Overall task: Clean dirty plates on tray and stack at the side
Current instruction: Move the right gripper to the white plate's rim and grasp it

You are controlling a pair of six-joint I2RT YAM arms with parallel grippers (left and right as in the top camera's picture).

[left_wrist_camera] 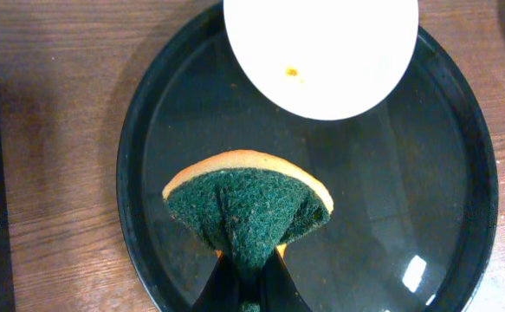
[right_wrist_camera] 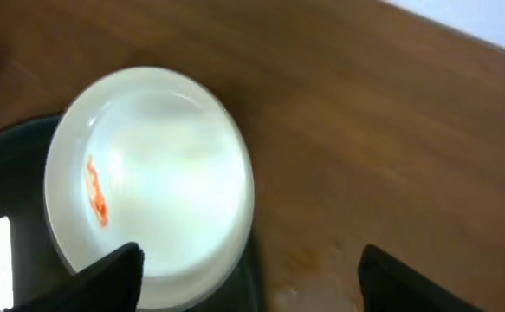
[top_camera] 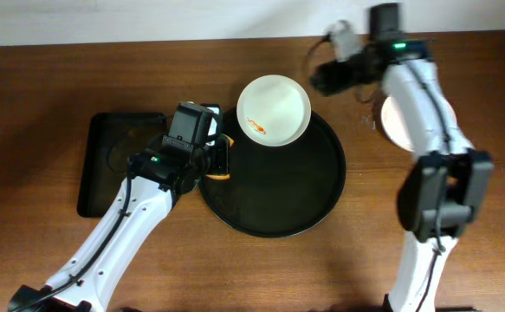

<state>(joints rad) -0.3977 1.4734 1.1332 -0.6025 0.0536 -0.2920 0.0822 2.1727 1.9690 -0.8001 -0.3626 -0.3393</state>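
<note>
Smeared white plate (top_camera: 274,108) overlaps the far rim of the black round tray (top_camera: 321,201), beside the released right pincer (right_wrist_camera: 248,279). Left pincer (left_wrist_camera: 248,279) (over bare tray) grasps a green sponge (left_wrist_camera: 248,206).

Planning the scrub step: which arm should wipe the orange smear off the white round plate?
Left. The left gripper pinches the green-and-orange sponge above the round black tray, close to the white plate; the right gripper is open, empty.
</note>
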